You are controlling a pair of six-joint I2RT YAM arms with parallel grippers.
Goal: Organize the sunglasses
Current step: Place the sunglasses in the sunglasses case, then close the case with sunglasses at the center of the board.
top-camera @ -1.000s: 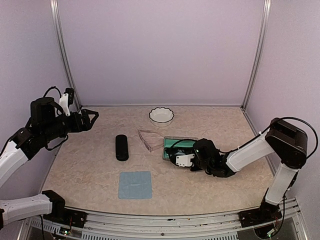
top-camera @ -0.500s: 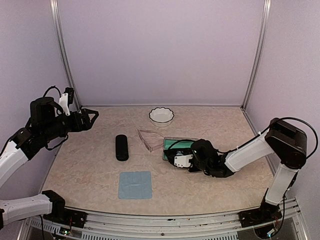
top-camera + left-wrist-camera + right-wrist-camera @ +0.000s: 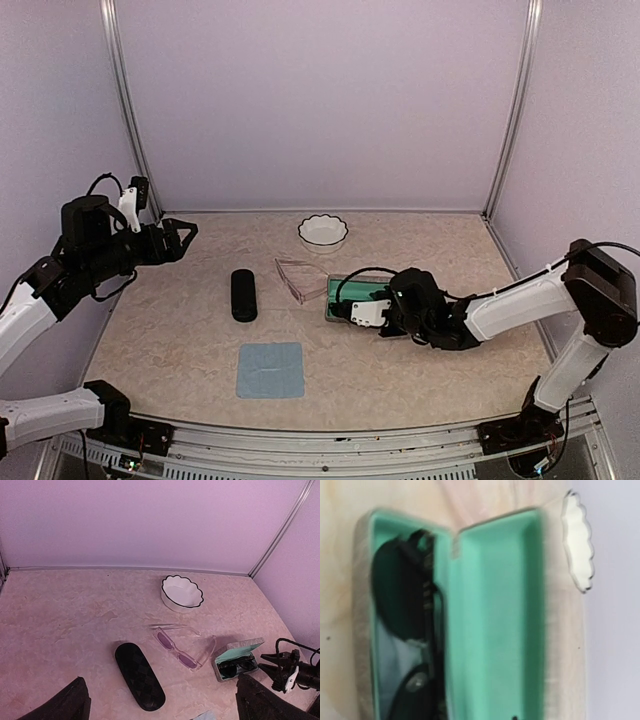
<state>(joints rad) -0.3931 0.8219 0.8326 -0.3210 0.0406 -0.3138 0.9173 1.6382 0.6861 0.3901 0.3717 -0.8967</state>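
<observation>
Since the round dark sunglasses (image 3: 402, 605) already lie in the tray of the grey case (image 3: 495, 605) (teal lining, lid standing open), that pair looks dealt with. At the case's near edge, about 5 o'clock in the top view, sits the right gripper (image 3: 266, 661), fingers a little apart with nothing between them. Over the last second its elbow has swung out toward 3 o'clock while the tips barely shifted, which I read as backing off after letting go. The pale pinkish glasses (image 3: 300, 279) rest on the table, arms unfolded, just beside the case at 10 o'clock. Further out are a closed black case (image 3: 243, 294) at 9 o'clock, a white bowl (image 3: 323, 232) near 12 and a blue cloth (image 3: 271, 369) at 7. The left gripper (image 3: 186, 232), spread wide and empty, has not moved, held aloft at far 9 o'clock. The pink pair remains to be sorted.
</observation>
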